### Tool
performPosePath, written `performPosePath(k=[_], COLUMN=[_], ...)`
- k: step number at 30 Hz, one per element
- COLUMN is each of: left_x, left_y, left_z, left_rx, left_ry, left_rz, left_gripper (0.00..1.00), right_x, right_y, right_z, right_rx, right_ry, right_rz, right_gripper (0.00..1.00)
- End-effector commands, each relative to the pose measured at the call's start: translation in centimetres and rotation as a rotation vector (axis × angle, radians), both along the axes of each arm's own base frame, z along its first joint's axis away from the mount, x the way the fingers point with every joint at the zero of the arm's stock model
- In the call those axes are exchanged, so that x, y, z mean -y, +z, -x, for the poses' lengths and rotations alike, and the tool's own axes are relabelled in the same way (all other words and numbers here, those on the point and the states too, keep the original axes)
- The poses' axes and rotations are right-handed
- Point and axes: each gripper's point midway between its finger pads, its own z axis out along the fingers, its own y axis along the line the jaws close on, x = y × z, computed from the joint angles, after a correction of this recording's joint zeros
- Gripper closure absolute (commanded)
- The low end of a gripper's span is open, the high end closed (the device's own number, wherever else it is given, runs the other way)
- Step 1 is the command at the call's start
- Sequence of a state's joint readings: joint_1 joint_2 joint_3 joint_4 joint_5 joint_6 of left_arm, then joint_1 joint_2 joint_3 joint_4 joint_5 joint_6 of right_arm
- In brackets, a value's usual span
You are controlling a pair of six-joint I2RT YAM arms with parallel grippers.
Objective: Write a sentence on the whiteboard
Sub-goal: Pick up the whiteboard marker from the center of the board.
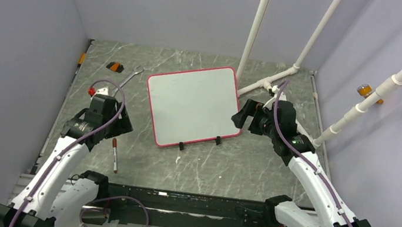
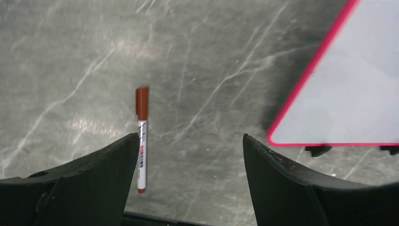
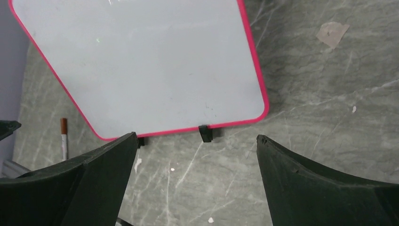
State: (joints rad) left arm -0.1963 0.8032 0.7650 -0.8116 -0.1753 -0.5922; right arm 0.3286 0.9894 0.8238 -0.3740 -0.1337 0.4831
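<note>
whiteboard (image 1: 195, 105): lies flat on the counter (image 1: 238, 166), centre-back and skewed; red-pink frame, two black feet on its near edge.
left hand (image 2: 190, 141): fingers wide apart, gripping nothing; sits over the counter, left of the board's near-left corner.
right hand (image 3: 196, 136): fingers wide apart, gripping nothing; sits at the board's right edge.
marker (image 1: 114, 155): red-brown cap, white barrel; lies on the counter just by the left hand, apart from the board.
wrench (image 1: 131, 77): on the counter, back-left of the board.
</note>
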Motion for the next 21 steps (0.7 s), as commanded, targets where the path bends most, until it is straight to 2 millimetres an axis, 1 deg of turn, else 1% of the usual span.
performPosePath(k=[1,5,8,12,14,18,21], left_x=[-1.2,-1.5,-2.0,-3.5,-4.1,-4.6,-5.0], left_y=[-2.7,-5.4,-6.6,-7.5,-7.9,-8.1,-8.1], left_z=[1.2,1.7,1.8,1.7,1.7,1.3,1.2], left_rx=[-0.084,-0.153,-0.176,-0.159,-0.141,-0.110,-0.104], left_ry=[0.148,0.187,0.225,0.291,0.317,0.334,0.353], left_rz=[-0.002,-0.002,0.006,0.002,-0.005,0.004,0.000], left_gripper=[0.16,0.19,0.19,0.21,0.20,0.23,0.26], right_x=[0.2,0.1,0.1,0.5,0.6,0.4,0.4], right_y=[0.5,0.4,0.6,0.8,0.7,0.7,0.7], right_z=[-0.1,0.1,0.3,0.5,0.5,0.5,0.6], right_rx=[0.026,0.034,0.054,0.067,0.070,0.073,0.079], right_ry=[-0.002,0.019,0.032,0.029,0.036,0.044,0.038], right_rz=[0.091,0.110,0.118,0.139,0.148,0.146,0.131], right_gripper=[0.00,0.00,0.00,0.00,0.00,0.00,0.00])
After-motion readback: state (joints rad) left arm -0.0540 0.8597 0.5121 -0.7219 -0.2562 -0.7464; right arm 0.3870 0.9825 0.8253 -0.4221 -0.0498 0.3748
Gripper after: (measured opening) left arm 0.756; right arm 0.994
